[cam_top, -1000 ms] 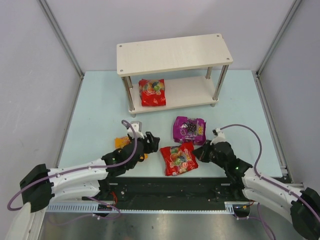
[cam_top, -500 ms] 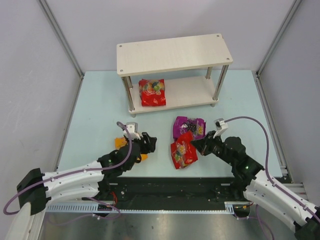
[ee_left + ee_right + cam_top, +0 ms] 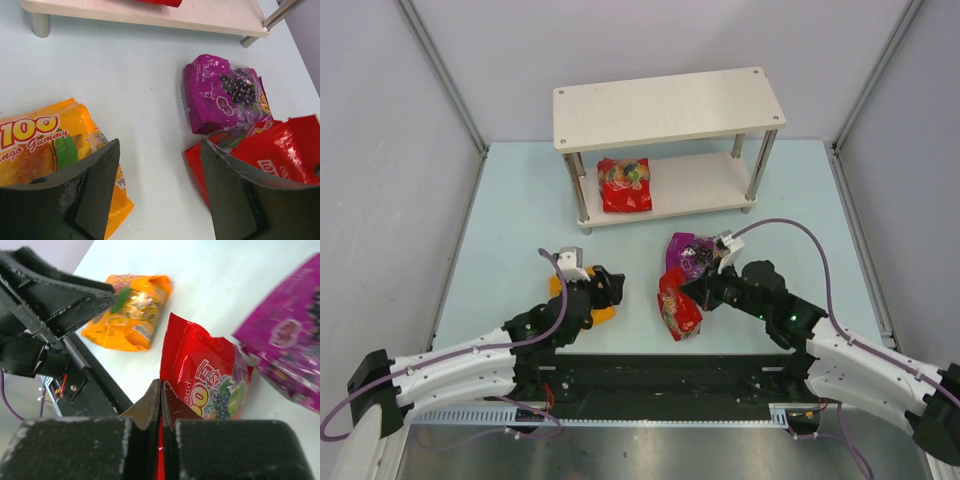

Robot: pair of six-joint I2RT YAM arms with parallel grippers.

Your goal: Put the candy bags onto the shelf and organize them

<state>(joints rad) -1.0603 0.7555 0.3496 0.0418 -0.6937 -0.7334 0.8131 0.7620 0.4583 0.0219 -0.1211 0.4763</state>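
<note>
My right gripper point(image 3: 696, 292) point(image 3: 161, 390) is shut on the edge of a red candy bag point(image 3: 678, 303) point(image 3: 202, 371) and holds it tilted above the table. The purple bag point(image 3: 692, 252) point(image 3: 290, 347) lies flat just behind it. My left gripper point(image 3: 603, 283) point(image 3: 160, 170) is open and empty, with the orange-yellow bag point(image 3: 592, 313) point(image 3: 42, 147) by its left finger. The red bag point(image 3: 280, 152) and purple bag point(image 3: 225, 95) show to its right. A second red bag point(image 3: 624, 184) lies on the lower board of the shelf point(image 3: 670, 105).
The shelf's lower board point(image 3: 705, 185) has bare room right of the red bag, and its top board holds nothing. Grey walls and metal frame bars point(image 3: 440, 75) enclose the pale blue table point(image 3: 520, 200). A black rail point(image 3: 660, 385) runs along the near edge.
My right gripper has lifted the red bag off the table and carried it left and back, tipping it on edge. My left gripper has drawn back left over the orange-yellow bag.
</note>
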